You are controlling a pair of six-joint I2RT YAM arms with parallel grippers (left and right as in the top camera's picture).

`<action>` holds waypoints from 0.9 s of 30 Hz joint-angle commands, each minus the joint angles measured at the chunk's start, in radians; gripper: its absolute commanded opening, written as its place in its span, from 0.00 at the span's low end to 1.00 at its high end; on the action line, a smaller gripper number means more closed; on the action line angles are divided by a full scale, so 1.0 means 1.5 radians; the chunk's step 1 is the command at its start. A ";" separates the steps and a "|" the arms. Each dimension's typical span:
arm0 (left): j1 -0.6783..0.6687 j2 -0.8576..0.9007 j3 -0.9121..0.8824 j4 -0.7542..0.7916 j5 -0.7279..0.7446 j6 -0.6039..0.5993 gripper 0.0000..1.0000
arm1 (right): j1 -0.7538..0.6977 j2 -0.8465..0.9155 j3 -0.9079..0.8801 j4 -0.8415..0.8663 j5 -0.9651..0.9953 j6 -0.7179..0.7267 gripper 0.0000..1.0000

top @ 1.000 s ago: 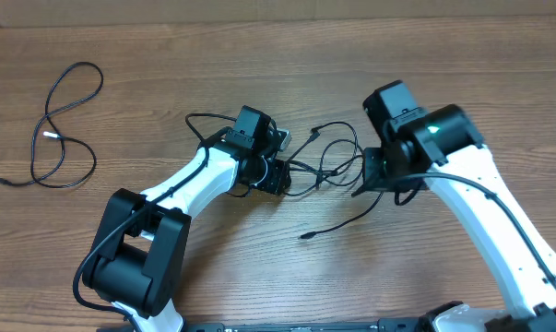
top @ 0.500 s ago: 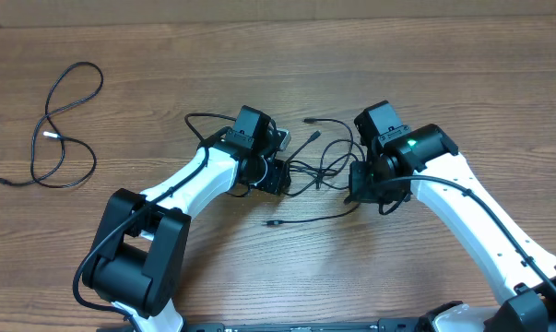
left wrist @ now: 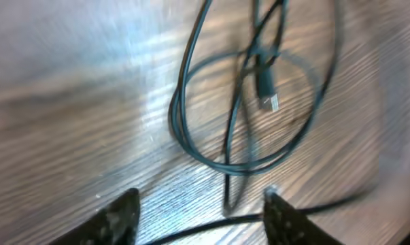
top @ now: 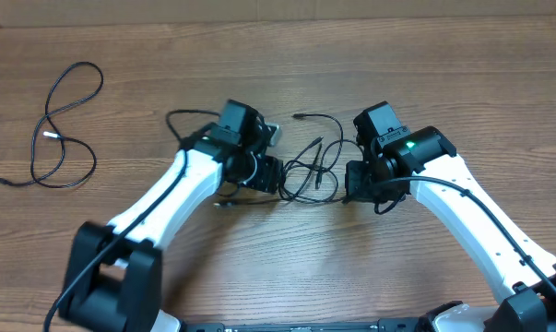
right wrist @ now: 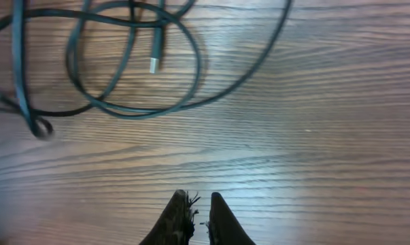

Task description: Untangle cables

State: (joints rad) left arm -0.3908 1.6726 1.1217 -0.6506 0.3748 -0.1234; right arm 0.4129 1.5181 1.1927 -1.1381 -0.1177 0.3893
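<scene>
Black stray cable [top: 45, 118], overhead only

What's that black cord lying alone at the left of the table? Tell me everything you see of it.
The lone cord is thin, black and limp, curled into a loose figure-eight. One end has a small pale tip inside the lower loop; the other trails leftward. It lies flat on the wooden table, with nothing else touching it.

One table [top: 462, 65] carries two white arms, the left arm [top: 171, 184] and the right arm [top: 467, 198], one tangled bunch of cables [top: 307, 171] with uncountable strands, and one separate looped cable [top: 47, 115].
</scene>
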 commanded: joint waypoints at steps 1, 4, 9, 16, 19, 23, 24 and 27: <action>0.003 -0.022 0.013 -0.006 0.013 0.007 0.62 | -0.001 -0.001 -0.002 0.009 -0.030 0.001 0.10; 0.003 -0.017 0.013 -0.016 0.011 0.007 0.62 | -0.001 -0.001 -0.002 0.016 -0.030 0.001 0.10; 0.003 -0.004 0.013 -0.017 0.007 0.007 0.87 | -0.001 -0.001 -0.002 0.030 -0.036 0.002 0.12; 0.003 0.004 0.013 -0.012 -0.004 0.007 0.98 | -0.001 -0.001 -0.002 0.051 -0.061 0.002 0.12; 0.002 0.005 0.013 -0.012 -0.009 0.007 0.96 | -0.001 -0.001 -0.002 0.057 -0.063 0.002 0.12; 0.002 0.005 0.013 -0.007 -0.035 0.007 0.99 | -0.001 -0.001 -0.002 0.065 -0.063 0.002 0.13; 0.002 0.005 0.013 -0.003 -0.039 0.006 1.00 | -0.001 -0.001 -0.002 0.068 -0.063 0.002 0.13; 0.002 0.005 0.013 0.012 -0.047 -0.021 1.00 | -0.001 -0.001 -0.002 0.081 -0.063 0.002 0.15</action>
State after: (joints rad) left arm -0.3882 1.6714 1.1332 -0.6460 0.3351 -0.1272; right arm 0.4129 1.5181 1.1927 -1.0306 -0.2058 0.3916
